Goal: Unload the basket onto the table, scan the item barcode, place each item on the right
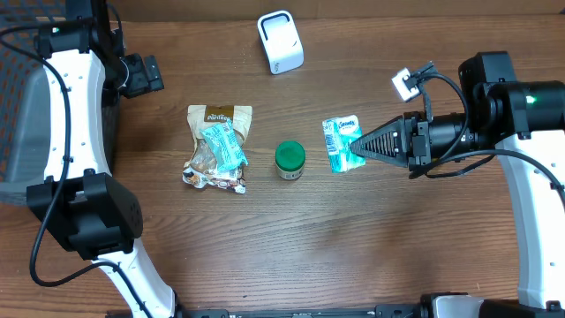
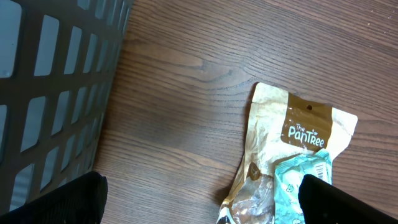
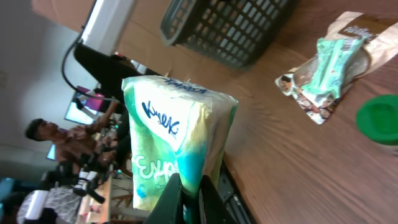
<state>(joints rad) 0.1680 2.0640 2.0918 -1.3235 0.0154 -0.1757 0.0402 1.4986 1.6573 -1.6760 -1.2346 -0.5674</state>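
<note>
1. A dark grey plastic basket with holes (image 1: 16,124) stands at the left edge of the tabletop. The left arm hides much of it, so I cannot tell if anything is inside.
2. The left tool (image 2: 199,186) hangs near the far left corner, close to the basket. Its fingers are spread wide and it holds nothing.
3. A brown crinkly snack bag (image 1: 219,115) lies flat, left of the middle of the tabletop. A small blue-green packet (image 1: 225,146) lies on top of it.
4. A little round jar with a green lid (image 1: 290,159) stands in the middle of the tabletop. The lid is on, so what is in it is hidden.
5. A white boxy scanner (image 1: 281,41) stands at the far edge, about halfway along it.
6. The thing to scan is a soft blue-green and white tissue pack (image 1: 340,141). It is just right of the jar.
7. The right tool (image 1: 356,144) pinches one end of the tissue pack, with its fingers pressed tight on it.
8. I think the picking-up step is done and the scanning step is not yet done, since the pack is well apart from the scanner.
9. The next move calls for carrying the pack to the far edge. There it must be turned so its barcode faces the scanner. I cannot see the barcode here.
</note>
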